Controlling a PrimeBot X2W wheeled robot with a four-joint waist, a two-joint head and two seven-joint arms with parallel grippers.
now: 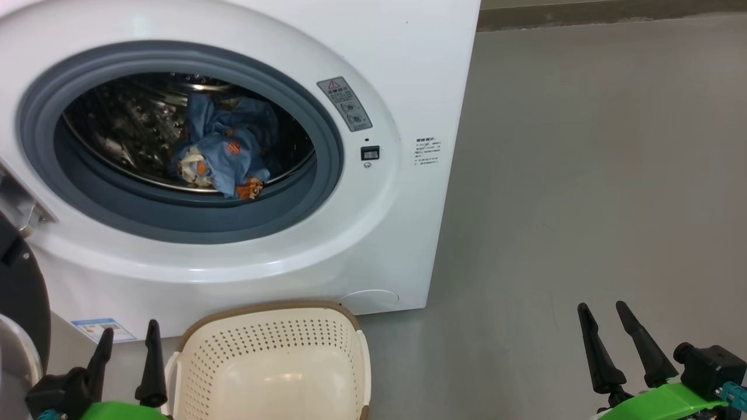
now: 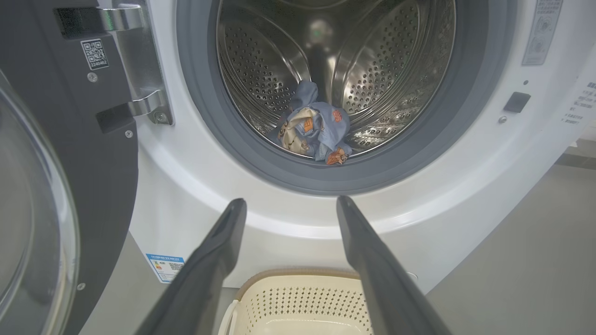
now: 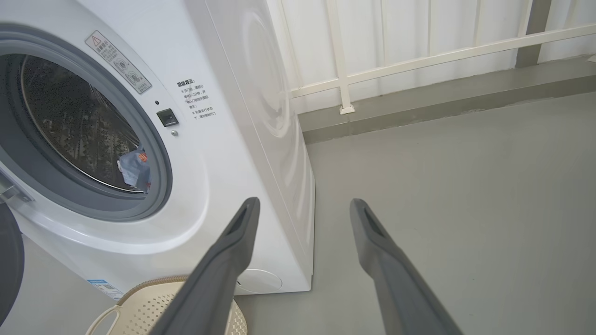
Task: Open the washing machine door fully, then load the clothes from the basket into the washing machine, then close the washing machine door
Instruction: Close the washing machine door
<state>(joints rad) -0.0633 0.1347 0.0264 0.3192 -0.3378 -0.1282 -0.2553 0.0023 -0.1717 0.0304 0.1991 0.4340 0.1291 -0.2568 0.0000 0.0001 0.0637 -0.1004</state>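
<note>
left gripper (image 1: 130, 326) and right gripper (image 1: 601, 305) gape empty; washing machine door (image 2: 93, 177) hangs open leftward; clothes (image 1: 227, 149) in drum (image 2: 396, 70).

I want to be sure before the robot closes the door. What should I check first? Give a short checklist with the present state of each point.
1. The clothes lie inside the drum: ok.
2. The basket is emptied: ok, as far as it shows.
3. Fabric is clear of the gasket: cannot tell; an orange edge lies at the drum's front lip.
4. The washing machine door stands open: ok.
5. The left pincer is open and empty: ok.
6. The right pincer is open, empty and away from the opening: ok.
</note>
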